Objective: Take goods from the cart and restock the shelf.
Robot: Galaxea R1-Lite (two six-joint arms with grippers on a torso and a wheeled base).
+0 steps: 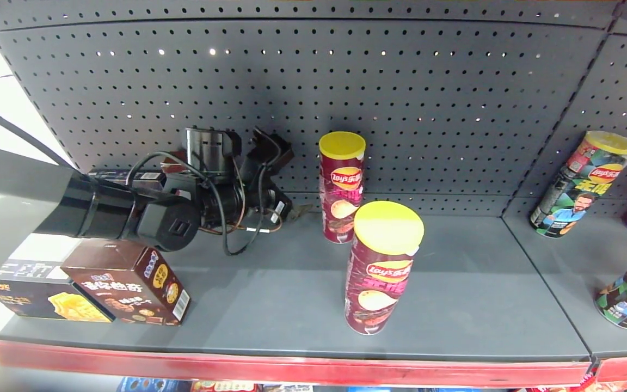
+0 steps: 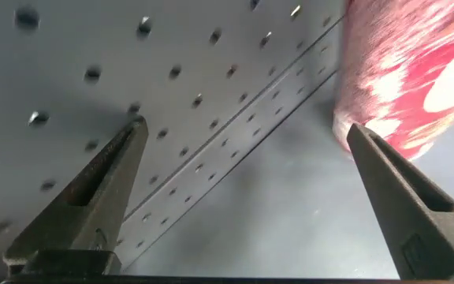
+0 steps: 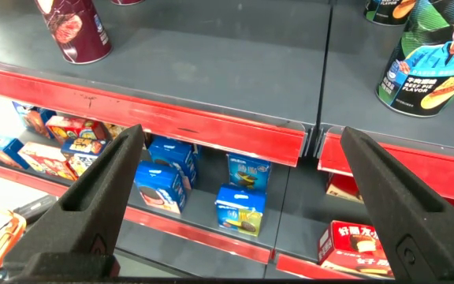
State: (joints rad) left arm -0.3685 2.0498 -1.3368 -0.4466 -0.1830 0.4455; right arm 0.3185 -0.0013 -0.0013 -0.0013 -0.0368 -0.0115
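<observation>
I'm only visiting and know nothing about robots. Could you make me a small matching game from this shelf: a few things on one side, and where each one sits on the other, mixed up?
Things
1. front maroon can
2. brown box
3. yellow-lidded green can
4. left gripper

Places
A. left end of the shelf, near its front edge
B. open, close to the pegboard
C. next bay to the right, at the back
D. mid-shelf, in front of a second can like it

Pairs: 1-D, 2-A, 3-C, 4-B
</observation>
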